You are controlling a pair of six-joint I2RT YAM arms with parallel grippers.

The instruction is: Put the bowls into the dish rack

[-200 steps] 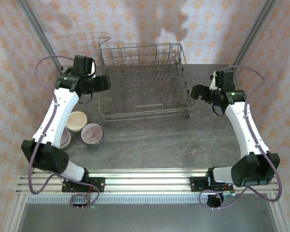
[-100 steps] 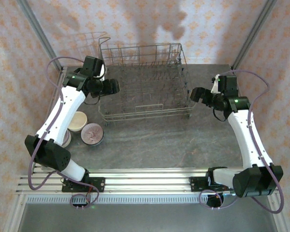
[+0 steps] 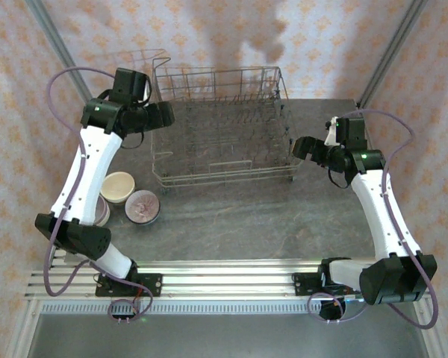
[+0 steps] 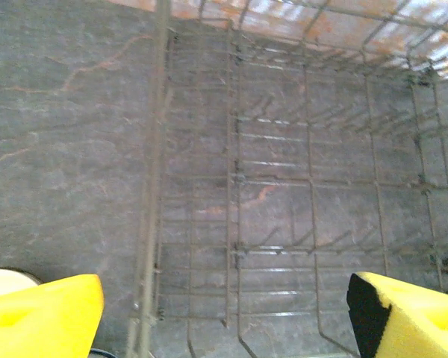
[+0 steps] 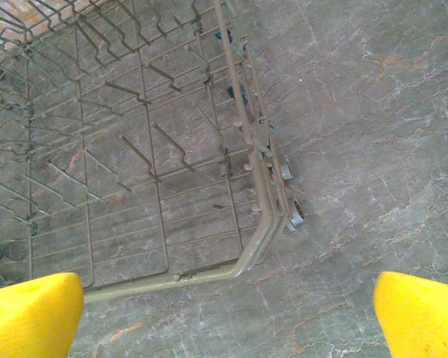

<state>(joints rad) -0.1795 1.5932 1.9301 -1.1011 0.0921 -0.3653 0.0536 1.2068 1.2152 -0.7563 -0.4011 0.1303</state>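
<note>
Well, L fingers (image 4: 45,313) & R fingers (image 5: 30,306) wide open, empty.

Grey rack (image 3: 224,174), cream bowl (image 3: 118,186), speckled pink bowl (image 3: 142,206), yellow fingers (image 4: 41,317).

The grey, marble-veined worktop (image 3: 246,216) carries the wire dish rack (image 3: 216,176) toward its far edge, roughly midway between left and right, standing on small wheels. Near the left edge, nearer than the rack, three bowls sit clustered together: a cream bowl (image 3: 118,186), a pink speckled bowl (image 3: 142,206) just beside it, and a pale bowl (image 3: 102,214), partly hidden.
</note>
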